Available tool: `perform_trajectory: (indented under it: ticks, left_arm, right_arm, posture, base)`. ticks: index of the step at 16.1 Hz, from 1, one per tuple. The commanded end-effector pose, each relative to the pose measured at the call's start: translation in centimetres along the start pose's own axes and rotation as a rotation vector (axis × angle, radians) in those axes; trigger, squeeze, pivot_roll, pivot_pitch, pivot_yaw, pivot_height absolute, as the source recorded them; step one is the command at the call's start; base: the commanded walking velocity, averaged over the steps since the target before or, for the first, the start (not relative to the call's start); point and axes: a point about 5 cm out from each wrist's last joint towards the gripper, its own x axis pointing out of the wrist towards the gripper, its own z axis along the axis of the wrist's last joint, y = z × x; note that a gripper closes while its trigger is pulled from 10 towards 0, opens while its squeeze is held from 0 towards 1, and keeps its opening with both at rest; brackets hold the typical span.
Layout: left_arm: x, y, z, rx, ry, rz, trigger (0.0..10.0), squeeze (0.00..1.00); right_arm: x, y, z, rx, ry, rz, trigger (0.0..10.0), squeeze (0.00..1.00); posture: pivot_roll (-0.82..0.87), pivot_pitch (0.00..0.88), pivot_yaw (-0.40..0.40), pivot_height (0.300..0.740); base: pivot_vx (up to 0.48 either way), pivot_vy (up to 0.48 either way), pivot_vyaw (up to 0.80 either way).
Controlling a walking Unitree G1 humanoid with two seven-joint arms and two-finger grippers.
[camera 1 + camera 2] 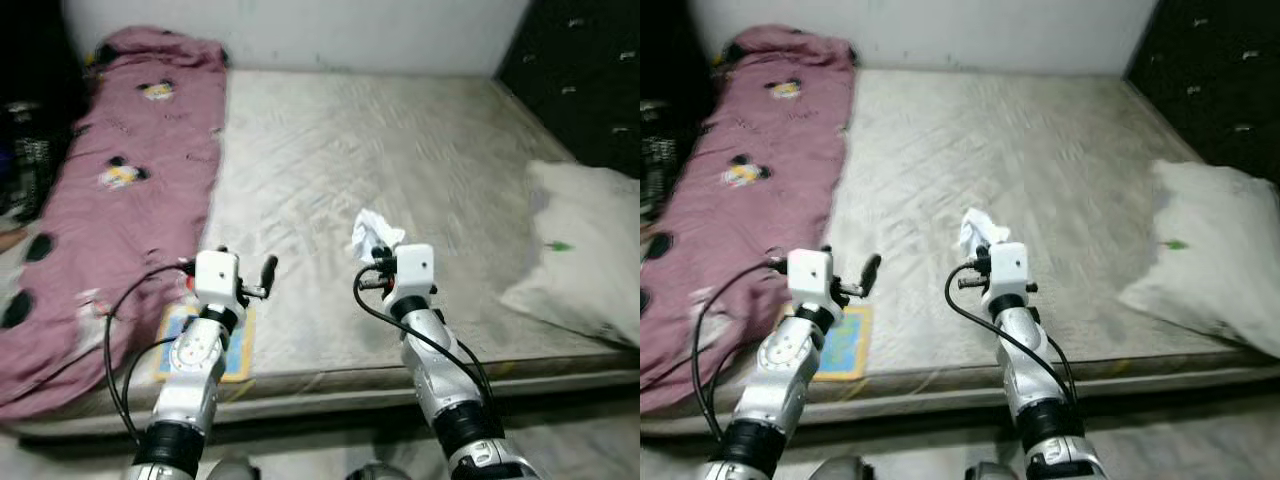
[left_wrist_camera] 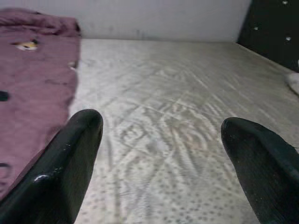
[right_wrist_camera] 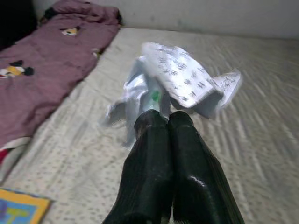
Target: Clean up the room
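- Pinching a crumpled white wrapper (image 3: 180,77), the right gripper (image 3: 163,119) has its two black fingers (image 3: 187,158) pressed together on the wrapper's lower fold; the printed sheet fans out above the tips.
- The wrapper is lifted above the mattress (image 1: 400,150), roughly over its middle, toward the near edge.
- The left gripper (image 2: 161,128) has its fingers (image 2: 70,158) spread wide apart with nothing between them, pointing across the bare mattress surface.
- In the head views this left gripper hovers over the near edge of the mattress, beside the pink blanket (image 1: 130,190).
- A flat yellow-and-blue booklet (image 1: 845,345) lies on the mattress at its near edge, just under the left arm and next to the blanket.
- The pink blanket, printed with small cartoon figures, runs along the mattress's left side up to the wall.
- A white pillow (image 1: 585,250) rests on the mattress's right side, near the front corner.
- A dark headboard (image 1: 585,80) stands at the mattress's right edge.
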Motion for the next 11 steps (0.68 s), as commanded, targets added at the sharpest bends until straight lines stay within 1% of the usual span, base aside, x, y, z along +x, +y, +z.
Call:
perform_trajectory:
  ticks: [1,3,11]
  left_arm:
    - [0.19,-0.99,0.03,-0.009,-0.003,-0.029,10.0,0.00]
    - [0.18,-0.96,0.05,-0.017,-0.003,-0.027,10.0,0.00]
    - [0.25,-0.76,0.04,-0.021,0.005,-0.022,10.0,0.00]
  right_arm:
    - [-0.28,-1.29,-0.34,-0.011,0.017,-0.035,10.0,0.00]
    - [-0.28,-1.28,-0.34,-0.011,0.017,-0.035,10.0,0.00]
    - [-0.20,-1.16,-0.28,-0.009,0.016,-0.035,10.0,0.00]
  posture:
    - [0.03,0.044,-0.039,0.740]
    - [0.02,0.044,-0.038,0.740]
    - [0.02,0.050,-0.034,0.740]
  base:
    - [0.000,0.000,0.00]
    - [0.000,0.000,0.00]
    - [0.000,0.480,0.00]
